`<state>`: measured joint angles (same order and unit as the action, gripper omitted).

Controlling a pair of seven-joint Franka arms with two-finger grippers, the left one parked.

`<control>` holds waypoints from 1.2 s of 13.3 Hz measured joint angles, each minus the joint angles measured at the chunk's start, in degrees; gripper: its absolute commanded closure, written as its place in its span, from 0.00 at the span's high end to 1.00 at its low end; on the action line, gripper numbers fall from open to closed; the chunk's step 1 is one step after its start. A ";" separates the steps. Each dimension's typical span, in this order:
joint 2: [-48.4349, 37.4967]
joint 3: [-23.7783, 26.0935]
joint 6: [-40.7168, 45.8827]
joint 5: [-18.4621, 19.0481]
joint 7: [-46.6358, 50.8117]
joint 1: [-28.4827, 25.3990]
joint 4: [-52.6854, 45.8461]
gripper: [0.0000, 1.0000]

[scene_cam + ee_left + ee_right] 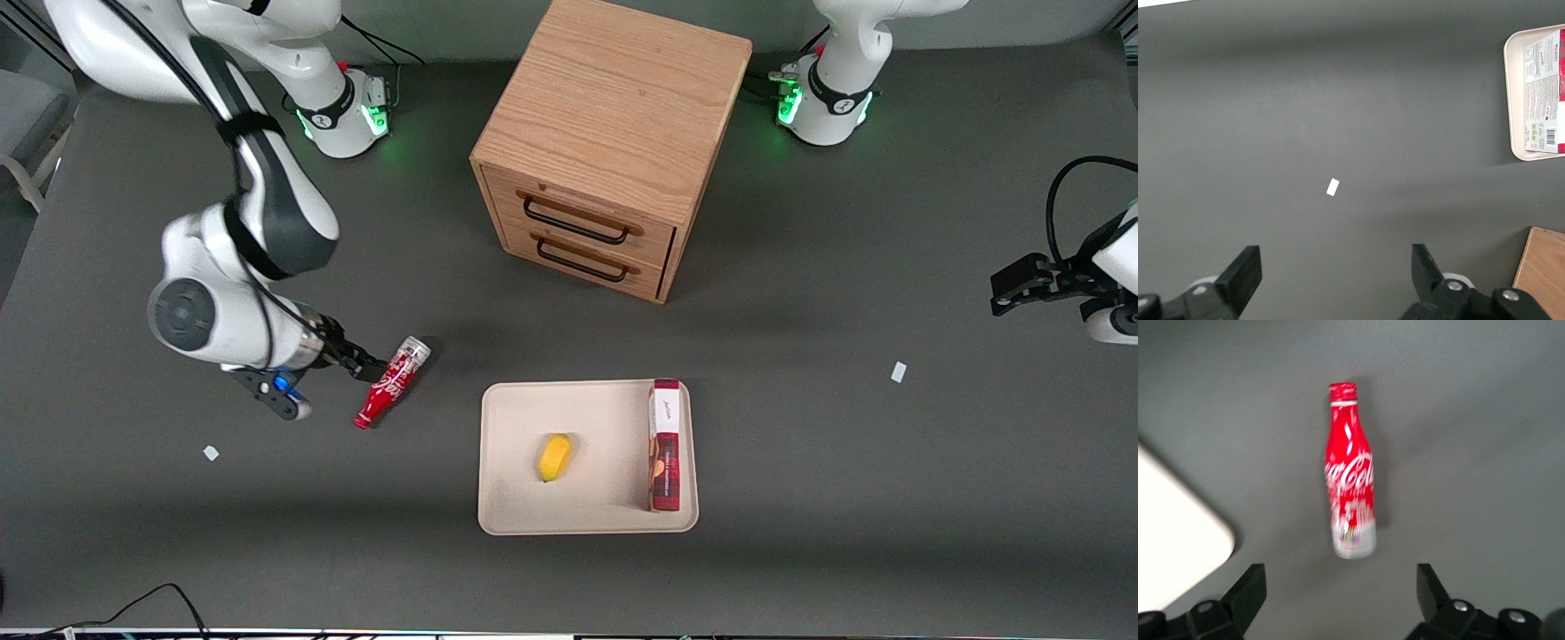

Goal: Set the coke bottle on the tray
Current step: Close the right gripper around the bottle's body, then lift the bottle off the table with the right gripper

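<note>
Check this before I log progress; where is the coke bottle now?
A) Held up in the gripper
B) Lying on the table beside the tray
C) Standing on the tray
B: the bottle lies flat on the table, off the tray, with the open gripper over it.

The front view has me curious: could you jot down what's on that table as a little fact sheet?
bottle: small red coke bottle with white script, lying on its side on the dark table, not on the tray
tray: shallow cream-beige tray, toward the parked arm's end from the bottle
on tray: yellow fruit; red-and-white box along one rim
gripper: right gripper, open, fingers either side of the bottle's silvery base
cabinet: wooden two-drawer cabinet, drawers shut
</note>
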<state>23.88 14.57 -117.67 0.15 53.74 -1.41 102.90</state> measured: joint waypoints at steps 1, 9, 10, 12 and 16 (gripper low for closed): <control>1.69 -0.03 -3.97 1.20 1.57 0.01 1.88 1.00; 12.53 -0.08 -19.83 7.56 9.28 0.01 5.02 0.00; 12.58 -0.06 -19.84 8.32 9.28 0.00 5.12 0.00; 12.42 0.15 -19.73 9.10 9.28 -0.06 5.08 0.00; 10.81 0.25 -16.64 9.69 7.96 -0.24 4.28 0.00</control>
<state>34.69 14.82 -134.32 9.85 61.70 -1.65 107.18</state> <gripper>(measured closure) 0.449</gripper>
